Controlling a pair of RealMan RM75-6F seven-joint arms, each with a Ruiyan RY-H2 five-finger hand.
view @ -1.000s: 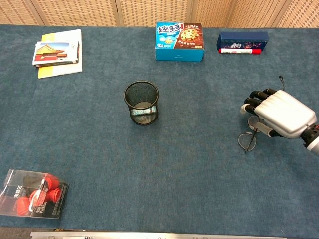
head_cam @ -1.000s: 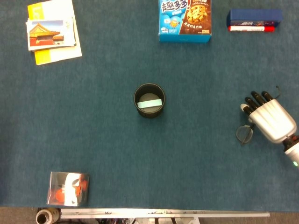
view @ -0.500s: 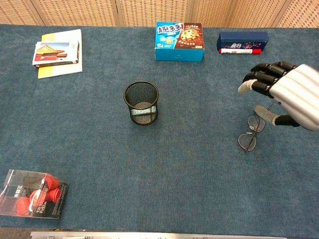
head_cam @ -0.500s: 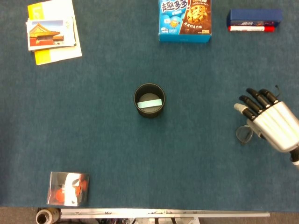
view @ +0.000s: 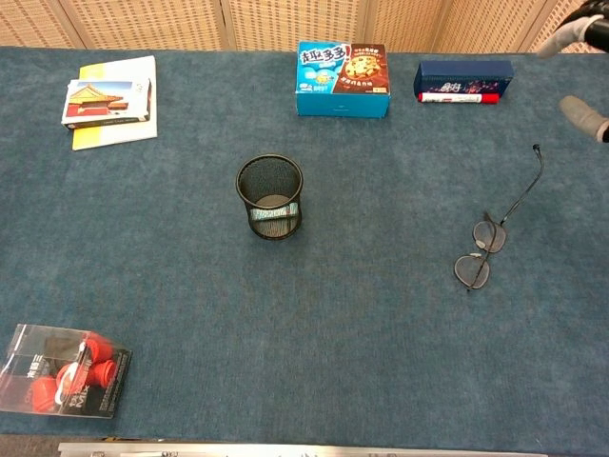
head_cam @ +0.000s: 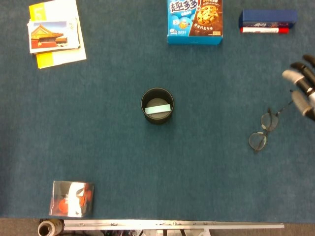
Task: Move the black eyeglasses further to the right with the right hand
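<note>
The black eyeglasses (head_cam: pixel 264 129) (view: pixel 488 240) lie flat on the blue table at the right side, lenses toward the front, one thin temple arm stretching back and to the right. My right hand (head_cam: pixel 302 86) (view: pixel 582 67) shows only partly at the right edge of both views, raised above the table and behind the glasses, fingers apart and holding nothing. It does not touch the glasses. My left hand appears in neither view.
A black mesh cup (head_cam: pixel 157 105) stands mid-table. A cookie box (head_cam: pixel 195 21) and a dark blue box with a red marker (head_cam: pixel 266 22) sit at the back. Booklets (head_cam: pixel 54 32) lie back left, a clear packet (head_cam: pixel 71 198) front left.
My right hand has lifted off the glasses and drawn up and to the right, nearly out of view. The glasses stay where they lay, now fully uncovered.
</note>
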